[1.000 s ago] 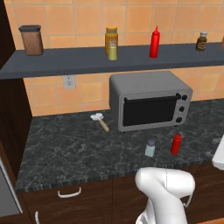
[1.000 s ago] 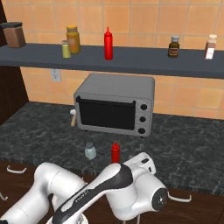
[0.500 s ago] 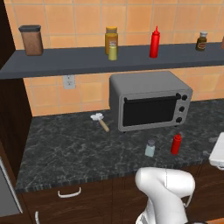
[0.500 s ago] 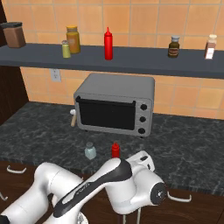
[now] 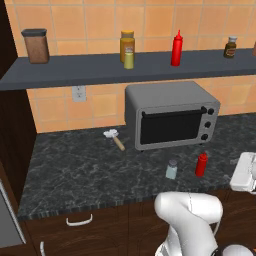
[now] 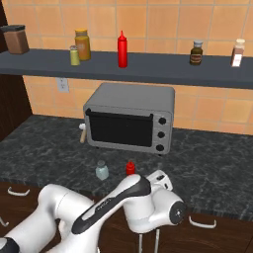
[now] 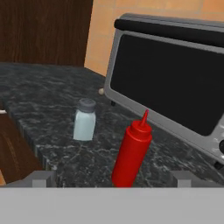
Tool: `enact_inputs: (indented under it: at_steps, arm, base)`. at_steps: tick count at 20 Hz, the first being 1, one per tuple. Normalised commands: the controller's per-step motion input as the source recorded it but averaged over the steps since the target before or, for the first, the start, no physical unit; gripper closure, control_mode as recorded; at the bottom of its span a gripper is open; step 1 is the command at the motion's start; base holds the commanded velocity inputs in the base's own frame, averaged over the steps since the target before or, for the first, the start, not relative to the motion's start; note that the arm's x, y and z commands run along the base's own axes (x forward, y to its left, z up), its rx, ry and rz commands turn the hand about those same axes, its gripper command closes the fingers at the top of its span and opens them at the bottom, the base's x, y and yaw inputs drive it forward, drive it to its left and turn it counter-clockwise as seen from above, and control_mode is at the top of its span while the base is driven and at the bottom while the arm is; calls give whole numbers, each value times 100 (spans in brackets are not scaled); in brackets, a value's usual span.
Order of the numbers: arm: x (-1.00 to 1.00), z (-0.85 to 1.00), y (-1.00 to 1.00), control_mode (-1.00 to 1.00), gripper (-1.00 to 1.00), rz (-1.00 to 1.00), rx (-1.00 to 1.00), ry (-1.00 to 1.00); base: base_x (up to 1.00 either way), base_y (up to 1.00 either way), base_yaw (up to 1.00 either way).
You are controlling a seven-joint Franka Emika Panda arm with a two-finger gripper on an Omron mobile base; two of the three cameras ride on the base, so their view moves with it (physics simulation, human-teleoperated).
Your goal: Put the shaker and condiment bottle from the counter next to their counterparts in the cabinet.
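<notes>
Two table items wait in front of the oven while the open hand lines up on the red bottle.

The cabinet (image 5: 100,70), one long dark shelf across the tiled wall, carries the counterparts so each newcomer has a matching neighbour: one yellow-green shaker (image 5: 129,58) just in front of an amber jar (image 5: 127,42), and one red squeeze bottle (image 5: 176,48) to their right. One brown canister (image 5: 36,46) stands at the far left, and two small bottles sit at the right end in the right base view. One toaster oven (image 5: 170,114) sits on the table (image 5: 75,165). Near its front edge stand one condiment bottle (image 7: 132,151) and, just to its left, one shaker (image 7: 84,120), apart and upright. The hand (image 7: 112,177) hangs low at the table's near edge with its fingers spread wide, holding nothing, probably aimed at the bottle.
</notes>
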Motion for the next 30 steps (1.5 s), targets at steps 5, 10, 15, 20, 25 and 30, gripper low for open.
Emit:
enact_inputs:
  at_steps: [5,10,15,20,25,30]
  arm:
    - [32,-20,3,-100,-100,4,-2,0]
    - [22,-7,0,-100,-100,4,0,0]
    - [27,-13,0,-100,-100,3,0,0]
    - [23,-16,2,-100,-100,0,-1,0]
    - [0,-1,8,-100,-100,2,0,0]
    - [1,-9,31,-100,-100,0,-1,0]
  base:
    - [0,0,0]
    - [0,0,0]
    - [0,0,0]
    - [0,0,0]
    - [0,0,0]
    - [0,0,0]
